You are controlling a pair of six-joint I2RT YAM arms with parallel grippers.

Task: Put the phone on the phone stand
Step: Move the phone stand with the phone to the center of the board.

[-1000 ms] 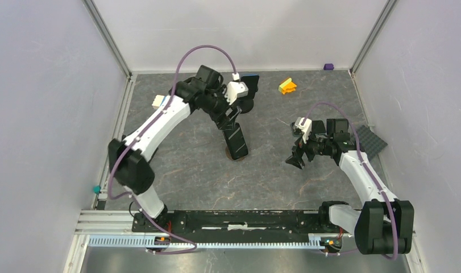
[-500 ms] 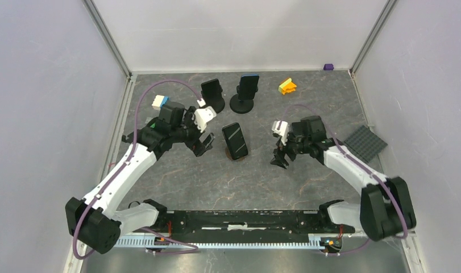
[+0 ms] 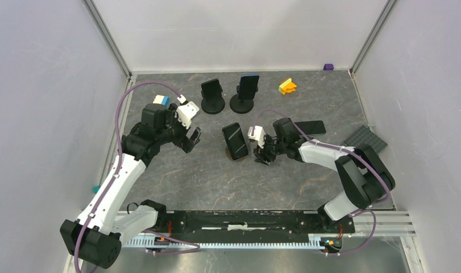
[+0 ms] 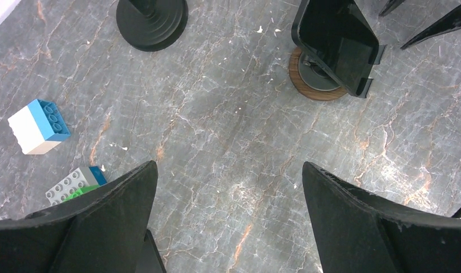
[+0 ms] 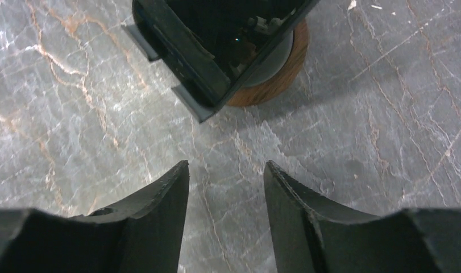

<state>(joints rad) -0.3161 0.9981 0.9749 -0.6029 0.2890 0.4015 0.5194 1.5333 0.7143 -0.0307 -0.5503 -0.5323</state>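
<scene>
A black phone [image 3: 235, 140] leans on a stand with a round wooden base [image 3: 230, 152] in the middle of the table. It also shows in the left wrist view [image 4: 335, 40] and the right wrist view [image 5: 214, 42]. My left gripper [image 3: 192, 138] is open and empty, left of the stand and apart from it; its fingers frame bare table [image 4: 229, 165]. My right gripper [image 3: 262, 156] is open and empty, low and just right of the stand, with its fingertips close to the wooden base [image 5: 226, 168]. A second black phone [image 3: 307, 127] lies flat on the table behind my right arm.
Two black round-based stands [image 3: 212, 94] [image 3: 245, 92] with phones stand at the back. A white and blue block [image 4: 39, 126] and a smaller block [image 4: 74, 183] lie at the left. An orange and yellow block [image 3: 287, 86] and a dark grey plate [image 3: 364, 141] are at the right.
My left gripper has pulled back left from the stand, leaving the phone on it. My right gripper has moved left up to the stand. The flat phone has come into view.
</scene>
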